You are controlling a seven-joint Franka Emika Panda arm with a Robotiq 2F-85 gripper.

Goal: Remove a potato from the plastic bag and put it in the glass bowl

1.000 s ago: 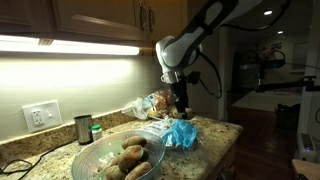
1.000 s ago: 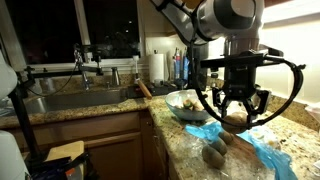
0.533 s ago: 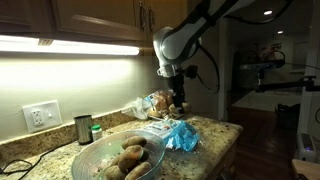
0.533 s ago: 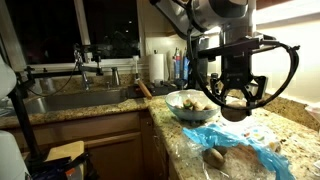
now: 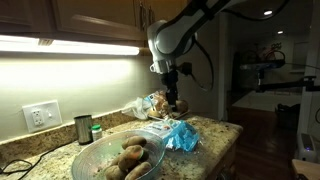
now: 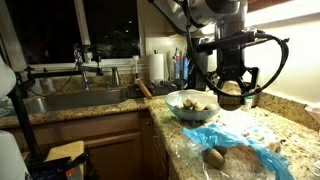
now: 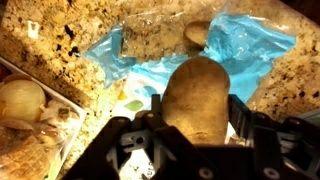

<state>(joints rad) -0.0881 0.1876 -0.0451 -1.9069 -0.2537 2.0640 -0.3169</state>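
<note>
My gripper (image 7: 195, 105) is shut on a brown potato (image 7: 196, 100) and holds it in the air above the counter. In both exterior views the potato (image 6: 231, 88) hangs between the fingers (image 5: 173, 103). The blue plastic bag (image 7: 230, 50) lies flat on the granite below, with one more potato (image 7: 197, 34) at its edge; that potato also shows in an exterior view (image 6: 213, 156). The glass bowl (image 5: 118, 157) holds several potatoes; in an exterior view it (image 6: 192, 104) stands just left of and below my gripper. The rim of a white tray shows at the wrist view's left (image 7: 20, 85).
A sink (image 6: 70, 101) with faucet lies left of the bowl. A dark can (image 5: 84, 128) and a wall outlet (image 5: 42, 116) stand behind the bowl. A clear packet of food (image 5: 152, 103) lies at the back of the counter. The counter edge (image 6: 170, 150) runs nearby.
My gripper has risen from the bag with the potato and moved toward the bowl. One potato stays on the bag.
</note>
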